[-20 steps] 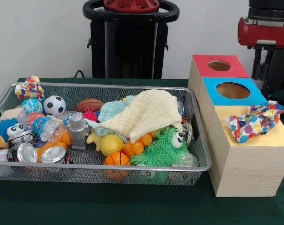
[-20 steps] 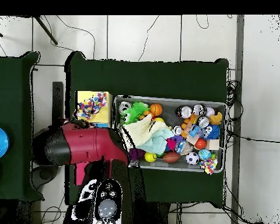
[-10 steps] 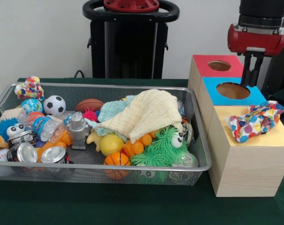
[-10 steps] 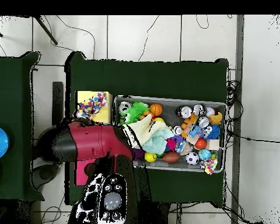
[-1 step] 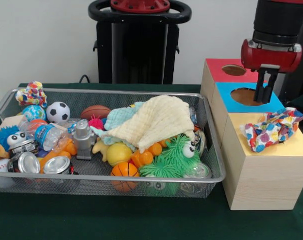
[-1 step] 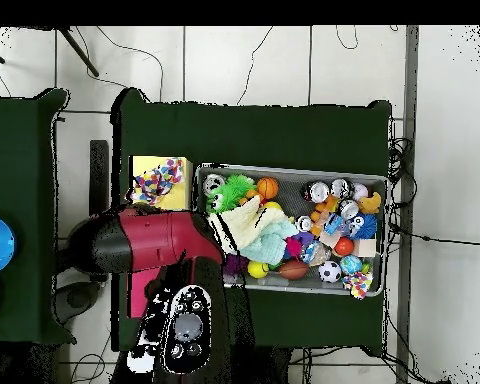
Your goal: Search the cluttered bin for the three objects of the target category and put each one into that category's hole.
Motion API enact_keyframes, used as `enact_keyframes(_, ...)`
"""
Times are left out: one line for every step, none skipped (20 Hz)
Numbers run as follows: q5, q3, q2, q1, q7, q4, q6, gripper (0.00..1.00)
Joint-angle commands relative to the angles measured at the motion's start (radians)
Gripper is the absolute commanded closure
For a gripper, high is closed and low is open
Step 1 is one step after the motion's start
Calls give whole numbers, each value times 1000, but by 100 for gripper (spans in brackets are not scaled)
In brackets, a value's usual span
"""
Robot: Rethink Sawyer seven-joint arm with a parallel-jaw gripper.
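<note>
My gripper hangs over the blue box's round hole, closed, with nothing between its fingers. A cloth with coloured dots lies crumpled on top of the yellow box, to the gripper's right and lower; in the overhead view that dotted cloth rests on the yellow box top. In the wire bin a cream cloth drapes over the toys, a light blue cloth beside it. A second dotted cloth hangs on the bin's far left corner. The red arm hides the gripper from above.
A red box with a hole stands behind the blue one. The bin holds balls, tin cans, a grey robot figure, green furry toys and an orange basketball. Dark green cloth covers the table.
The gripper has come in from the right edge and moved down, from beside the boxes to just over the blue box's hole. The cloths and the bin's contents have not moved.
</note>
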Motion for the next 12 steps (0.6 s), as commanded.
enact_keyframes(-29, 44, 64, 27, 81, -46, 25, 100)
enact_keyframes(-27, 41, 65, 30, 83, -51, 30, 100)
enact_keyframes(-27, 35, 62, 37, 87, -55, 39, 100)
enact_keyframes(-23, 32, 58, 40, 88, -60, 54, 100)
enact_keyframes(-17, 27, 45, 46, 92, -63, 78, 100)
enact_keyframes(-8, 27, 34, 50, 95, -71, 107, 100)
enact_keyframes(0, 24, 23, 56, 101, -77, 133, 100)
enact_keyframes(5, 22, 23, 62, 106, -91, 152, 100)
enact_keyframes(6, 18, 25, 68, 109, -98, 162, 100)
enact_keyframes(6, 16, 25, 73, 112, -101, 162, 100)
enact_keyframes(5, 14, 26, 77, 112, -106, 165, 100)
enact_keyframes(6, 16, 22, 74, 107, -107, 169, 100)
